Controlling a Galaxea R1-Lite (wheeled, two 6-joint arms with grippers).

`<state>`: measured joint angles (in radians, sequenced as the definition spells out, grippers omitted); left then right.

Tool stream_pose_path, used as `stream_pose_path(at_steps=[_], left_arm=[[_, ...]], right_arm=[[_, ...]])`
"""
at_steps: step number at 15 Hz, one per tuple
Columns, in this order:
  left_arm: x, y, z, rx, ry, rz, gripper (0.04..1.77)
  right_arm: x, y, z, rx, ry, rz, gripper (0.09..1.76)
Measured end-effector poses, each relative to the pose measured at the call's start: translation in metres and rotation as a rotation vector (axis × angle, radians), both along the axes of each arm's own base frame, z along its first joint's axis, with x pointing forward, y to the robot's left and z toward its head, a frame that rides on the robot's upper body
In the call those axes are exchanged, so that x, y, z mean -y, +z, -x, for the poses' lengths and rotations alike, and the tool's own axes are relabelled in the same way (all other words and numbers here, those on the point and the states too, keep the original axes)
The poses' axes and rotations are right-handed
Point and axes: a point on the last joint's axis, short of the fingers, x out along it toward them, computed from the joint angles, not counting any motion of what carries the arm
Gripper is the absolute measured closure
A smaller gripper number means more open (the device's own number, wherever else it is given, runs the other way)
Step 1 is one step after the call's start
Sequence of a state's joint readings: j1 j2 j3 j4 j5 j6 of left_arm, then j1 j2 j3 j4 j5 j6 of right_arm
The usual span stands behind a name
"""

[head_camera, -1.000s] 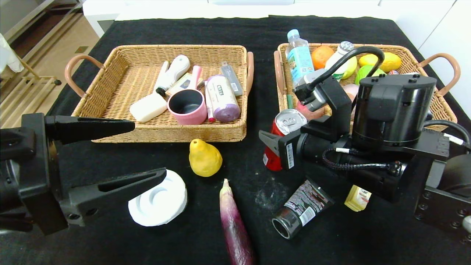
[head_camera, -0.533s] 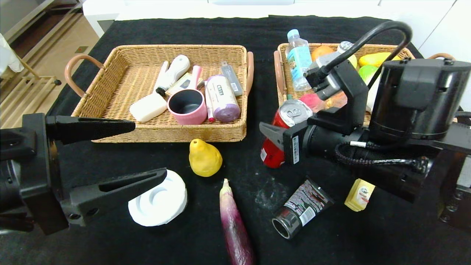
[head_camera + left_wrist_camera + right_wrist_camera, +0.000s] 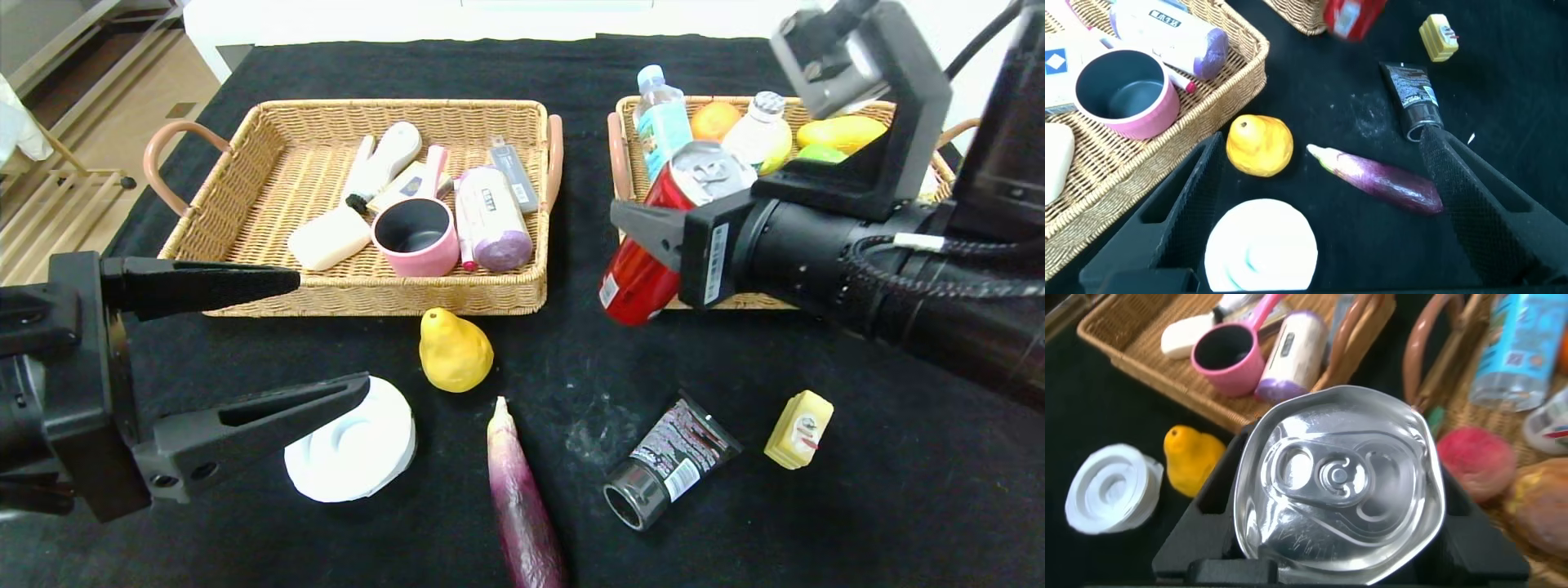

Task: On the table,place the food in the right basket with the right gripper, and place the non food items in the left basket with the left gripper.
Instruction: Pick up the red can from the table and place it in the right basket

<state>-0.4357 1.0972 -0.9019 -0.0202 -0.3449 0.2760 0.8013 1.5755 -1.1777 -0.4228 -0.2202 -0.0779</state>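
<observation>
My right gripper (image 3: 665, 237) is shut on the red drink can (image 3: 633, 286) and holds it tilted in the air over the front left corner of the right basket (image 3: 739, 300). The can's silver top (image 3: 1339, 482) fills the right wrist view. My left gripper (image 3: 331, 331) is open, low at the near left, with the white disc (image 3: 351, 449) just beyond its fingers. On the table lie the yellow pear (image 3: 453, 351), the purple eggplant (image 3: 522, 498), the black tube (image 3: 669, 465) and the yellow carton (image 3: 798, 429). The left basket (image 3: 269, 155) stands at the back left.
The left basket holds a pink mug (image 3: 416, 237), a soap bar and toiletries. The right basket holds a water bottle (image 3: 660, 122), an orange and other fruit. The table's black cloth (image 3: 898, 506) is bare at the near right.
My right gripper has lifted the red can off the table and carried it up and back towards the right basket. The left arm has not moved.
</observation>
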Motion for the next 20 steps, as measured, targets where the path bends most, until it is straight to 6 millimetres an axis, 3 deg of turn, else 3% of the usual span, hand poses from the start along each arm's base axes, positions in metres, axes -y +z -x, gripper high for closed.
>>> stream_pose_path(at_steps=[10,20], left_arm=[[0.000,0.000,0.000,0.001,0.000,0.001,0.09],[0.000,0.000,0.000,0.002,0.000,0.001,0.09]], right_arm=[[0.082,0.060,-0.039,0.133,-0.294,-0.094,0.77],[0.116,0.058,-0.105,0.141,-0.447,-0.088,0.77]])
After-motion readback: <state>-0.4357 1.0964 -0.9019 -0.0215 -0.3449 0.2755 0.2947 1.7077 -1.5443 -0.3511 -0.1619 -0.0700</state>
